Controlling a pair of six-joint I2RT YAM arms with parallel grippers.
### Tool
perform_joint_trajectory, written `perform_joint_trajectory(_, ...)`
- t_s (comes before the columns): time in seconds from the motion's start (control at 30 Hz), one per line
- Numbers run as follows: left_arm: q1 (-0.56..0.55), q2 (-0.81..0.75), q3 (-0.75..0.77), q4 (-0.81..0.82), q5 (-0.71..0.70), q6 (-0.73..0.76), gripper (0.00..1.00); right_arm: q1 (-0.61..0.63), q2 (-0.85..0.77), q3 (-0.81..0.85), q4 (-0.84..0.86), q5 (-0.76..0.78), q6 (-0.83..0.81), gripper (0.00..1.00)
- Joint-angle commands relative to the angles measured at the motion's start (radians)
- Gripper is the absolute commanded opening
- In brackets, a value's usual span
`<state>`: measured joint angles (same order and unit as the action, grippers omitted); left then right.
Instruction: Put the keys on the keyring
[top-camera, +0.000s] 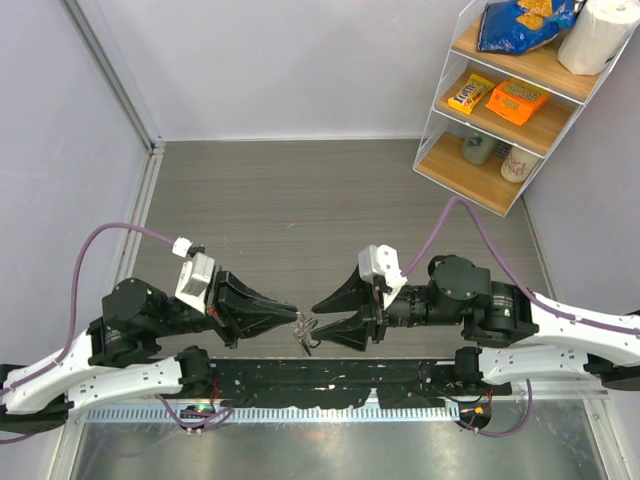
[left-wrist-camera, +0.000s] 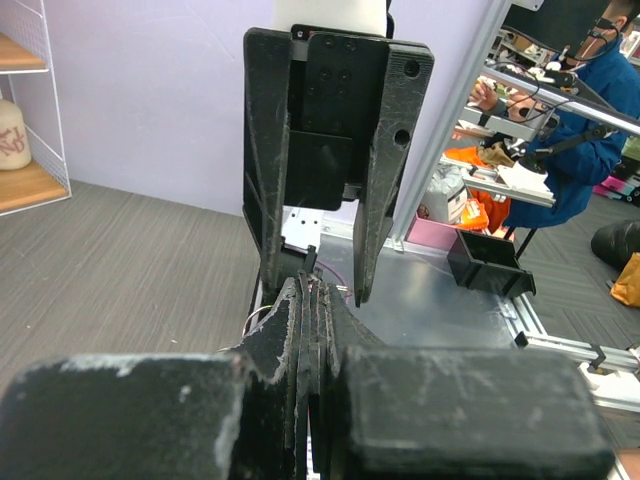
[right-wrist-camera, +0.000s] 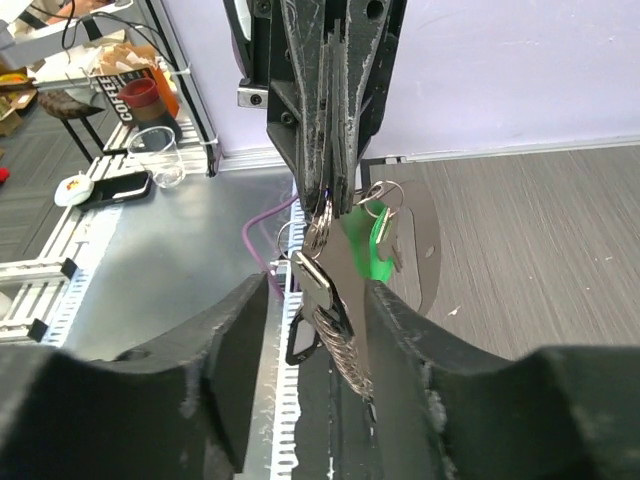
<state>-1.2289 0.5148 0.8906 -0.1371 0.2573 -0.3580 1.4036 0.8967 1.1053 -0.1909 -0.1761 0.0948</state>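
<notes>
The left gripper is clamped shut on the keyring, and the keys hang just below its tips. The right gripper is open, one jaw on each side of them.

Step in hand, as judged: threading. The next move calls for pinching one key and feeding it onto the ring.

Only the right wrist view shows the green key. In the top view the keys appear as a small glint.

Keys in cluster below keyring

Keys hang from the left gripper, seemingly pinched, inside the spread right gripper.
</notes>
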Motion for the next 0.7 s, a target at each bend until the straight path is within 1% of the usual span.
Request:
perform_joint_trajectory(0.0, 0.000, -0.015, -0.001, 0.106, -0.003, 0.008, 0.00, 0.003, -0.050, 0.044, 0.015, 0.046, -0.007, 0.52)
perform_joint_trajectory(0.27, 0.000, -0.001, -0.005, 0.120, 0.011, 0.005, 0.00, 0.003, -0.053, 0.070, 0.027, 0.070, -0.024, 0.56)
perform_joint_trajectory(0.53, 0.002, 0.013, -0.009, 0.131, 0.031, -0.002, 0.00, 0.003, 0.002, 0.128, 0.014, 0.052, -0.024, 0.55)
perform_joint_trajectory(0.6, 0.002, 0.014, -0.009, 0.131, 0.034, -0.004, 0.00, 0.003, 0.013, 0.136, 0.018, 0.056, -0.017, 0.53)
perform_joint_trajectory(0.67, 0.002, 0.011, -0.009, 0.131, 0.036, -0.004, 0.00, 0.003, 0.024, 0.142, 0.015, 0.056, -0.012, 0.47)
